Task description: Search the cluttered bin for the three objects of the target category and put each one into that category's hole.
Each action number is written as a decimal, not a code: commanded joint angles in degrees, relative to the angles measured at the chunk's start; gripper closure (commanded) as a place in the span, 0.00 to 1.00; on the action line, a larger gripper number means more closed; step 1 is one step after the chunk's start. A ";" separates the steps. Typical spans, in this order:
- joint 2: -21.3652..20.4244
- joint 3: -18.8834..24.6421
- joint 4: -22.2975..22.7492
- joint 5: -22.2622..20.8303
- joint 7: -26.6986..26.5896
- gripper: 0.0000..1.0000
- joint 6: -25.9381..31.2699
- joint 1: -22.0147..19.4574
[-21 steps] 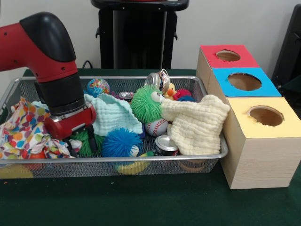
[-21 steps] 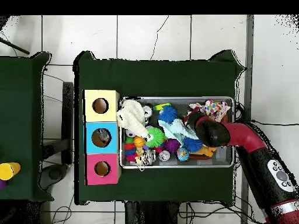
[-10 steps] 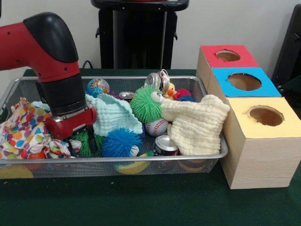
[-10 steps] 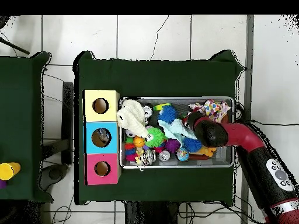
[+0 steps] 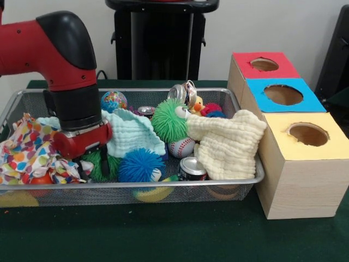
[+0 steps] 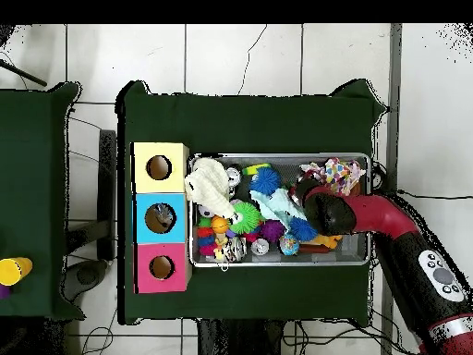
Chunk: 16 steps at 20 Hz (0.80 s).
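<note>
The wire mesh bin [image 5: 163, 184] is packed with toys, cans and cloths. My gripper [image 5: 94, 166] is down in its left part, over a dark green spiky toy [image 5: 112, 162], between the polka-dot cloth [image 5: 27, 150] and the mint cloth [image 5: 128, 134]. Clutter and the bin rim hide how it stands. A blue spiky ball [image 5: 139, 165], a baseball [image 5: 181, 146] and a can [image 5: 192, 167] lie close to its right. From overhead, the arm's wrist [image 6: 328, 211] covers the bin's right part. Three boxes with holes stand beside the bin: red [image 5: 245, 68], blue [image 5: 262, 101] and yellow [image 5: 283, 147].
A light green spiky ball [image 5: 168, 120], a pale yellow cloth [image 5: 226, 142], a crushed can [image 5: 180, 93] and a globe-patterned ball [image 5: 113, 101] fill the rest of the bin. A black stand [image 5: 158, 38] rises behind it. Green cloth [image 5: 174, 234] covers the table.
The arm above the gripper has shifted slightly right in the front view, but the gripper has hardly moved. The objects in the bin look unmoved.
</note>
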 commanded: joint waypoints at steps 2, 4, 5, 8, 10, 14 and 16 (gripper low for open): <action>-4.24 -6.09 3.88 -1.14 4.18 0.00 1.33 0.04; -4.31 -6.07 4.05 -0.85 4.31 0.00 1.21 -0.04; -4.31 -6.15 4.13 -0.95 4.49 0.00 0.83 -0.04; -4.03 -6.25 4.63 -0.66 5.09 0.00 0.10 -0.23; -4.58 -6.77 4.64 -0.81 5.71 0.00 -0.05 0.44; -5.71 -8.18 4.91 -1.05 7.40 0.00 -0.48 1.97; -6.04 -8.52 5.02 -0.78 7.70 0.00 -0.68 2.38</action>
